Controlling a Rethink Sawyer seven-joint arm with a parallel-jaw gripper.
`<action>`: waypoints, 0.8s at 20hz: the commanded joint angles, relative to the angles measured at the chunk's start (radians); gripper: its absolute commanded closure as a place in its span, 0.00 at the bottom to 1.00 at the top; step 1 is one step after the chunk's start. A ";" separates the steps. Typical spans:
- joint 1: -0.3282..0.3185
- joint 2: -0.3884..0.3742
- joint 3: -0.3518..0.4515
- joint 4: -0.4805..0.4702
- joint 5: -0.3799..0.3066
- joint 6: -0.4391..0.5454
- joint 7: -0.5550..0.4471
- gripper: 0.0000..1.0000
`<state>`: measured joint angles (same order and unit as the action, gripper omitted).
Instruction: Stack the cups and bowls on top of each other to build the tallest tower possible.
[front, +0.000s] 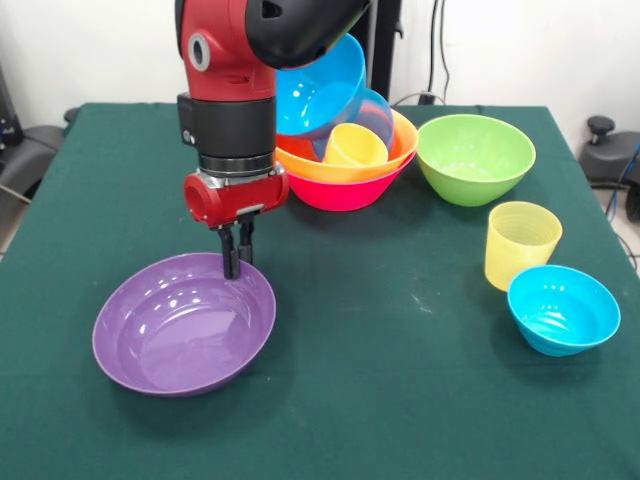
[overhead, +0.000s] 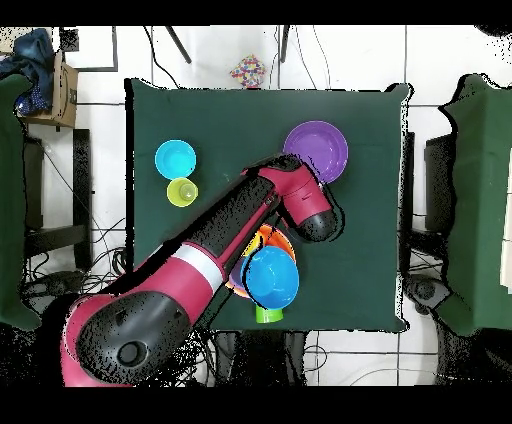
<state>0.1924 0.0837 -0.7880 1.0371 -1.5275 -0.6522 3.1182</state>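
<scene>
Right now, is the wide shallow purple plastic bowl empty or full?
Empty. The wide shallow purple plastic bowl shows only its bare glossy inside; the gripper is at its rim.

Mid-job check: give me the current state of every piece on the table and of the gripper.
gripper: jaws closed on purple bowl's far rim
purple bowl: upright, empty, apart from tower
tower: pink bowl lowest, leaning
green bowl: upright, loose
pale yellow cup: upright, loose
small blue bowl: upright, loose
</scene>
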 joint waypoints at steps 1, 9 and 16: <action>-0.001 0.033 0.166 -0.035 0.021 -0.001 -0.128 1.00; 0.015 -0.021 0.109 -0.011 -0.046 -0.110 -0.033 1.00; 0.021 -0.043 0.081 0.002 -0.079 -0.149 0.002 1.00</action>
<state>0.1982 0.0457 -0.7922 1.0376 -1.5684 -0.7360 3.1184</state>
